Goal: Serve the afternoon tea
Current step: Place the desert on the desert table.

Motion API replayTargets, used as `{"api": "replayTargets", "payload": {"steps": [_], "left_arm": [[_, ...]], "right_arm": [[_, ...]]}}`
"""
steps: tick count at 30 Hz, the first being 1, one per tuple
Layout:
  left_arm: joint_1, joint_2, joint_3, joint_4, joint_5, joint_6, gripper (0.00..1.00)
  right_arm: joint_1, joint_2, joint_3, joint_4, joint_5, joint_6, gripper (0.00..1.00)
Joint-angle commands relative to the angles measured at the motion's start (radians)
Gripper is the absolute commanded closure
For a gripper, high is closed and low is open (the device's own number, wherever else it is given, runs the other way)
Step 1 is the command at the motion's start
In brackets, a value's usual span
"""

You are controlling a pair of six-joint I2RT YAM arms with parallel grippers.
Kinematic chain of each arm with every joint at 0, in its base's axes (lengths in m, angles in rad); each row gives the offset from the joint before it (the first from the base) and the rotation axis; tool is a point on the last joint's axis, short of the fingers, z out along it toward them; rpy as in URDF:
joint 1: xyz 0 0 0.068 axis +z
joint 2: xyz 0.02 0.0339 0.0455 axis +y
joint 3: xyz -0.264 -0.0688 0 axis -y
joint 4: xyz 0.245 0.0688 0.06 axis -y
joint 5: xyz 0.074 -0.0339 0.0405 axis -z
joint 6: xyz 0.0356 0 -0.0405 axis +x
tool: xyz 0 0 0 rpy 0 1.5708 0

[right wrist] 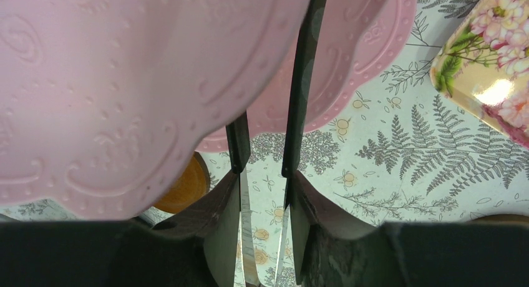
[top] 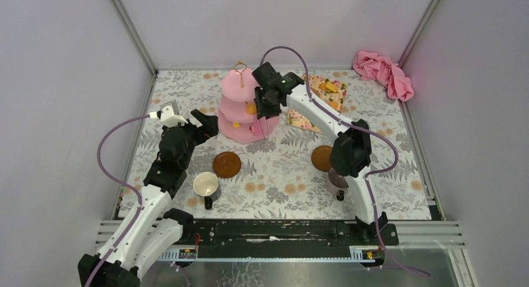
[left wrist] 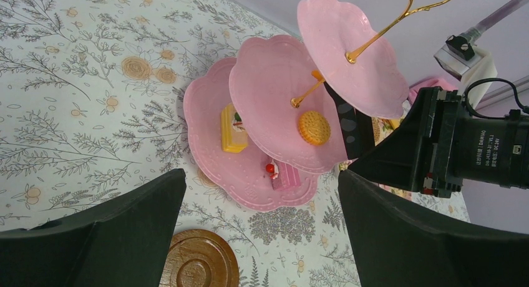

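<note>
Tongs (right wrist: 302, 81) in right gripper (right wrist: 263, 181), wrist view

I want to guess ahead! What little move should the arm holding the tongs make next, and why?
Probably, open the right jaws on the tongs, still at the cake stand. The round biscuit already lies on its middle tier, beside the tongs, not pinched, and more biscuits wait on the floral tray.

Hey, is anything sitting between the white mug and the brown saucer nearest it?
Nothing visible. The white mug stands close beside the saucer, with only patterned table showing between them.
</note>
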State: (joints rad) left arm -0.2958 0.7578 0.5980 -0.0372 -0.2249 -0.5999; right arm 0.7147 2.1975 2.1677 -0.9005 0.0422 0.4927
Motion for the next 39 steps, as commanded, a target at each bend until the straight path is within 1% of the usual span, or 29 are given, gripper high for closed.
{"api": "replayTargets", "payload": {"steps": [1,15,23,39], "left_arm": [[0.007,-0.005,0.005,0.059,-0.001,0.008,0.0],[0.008,-0.005,0.008,0.058,-0.004,0.01,0.0],[0.007,-0.011,0.005,0.057,-0.004,0.012,0.0],[0.007,-0.009,0.003,0.056,0.001,0.01,0.0]], "right_arm": [[0.004,0.006,0.063,-0.007,0.009,-0.025,0.85],[-0.006,0.032,0.073,-0.014,0.003,-0.041,0.84],[-0.012,0.022,0.062,-0.018,0.003,-0.043,0.74],[-0.017,-0.014,0.005,-0.006,0.005,-0.034,0.6]]}}
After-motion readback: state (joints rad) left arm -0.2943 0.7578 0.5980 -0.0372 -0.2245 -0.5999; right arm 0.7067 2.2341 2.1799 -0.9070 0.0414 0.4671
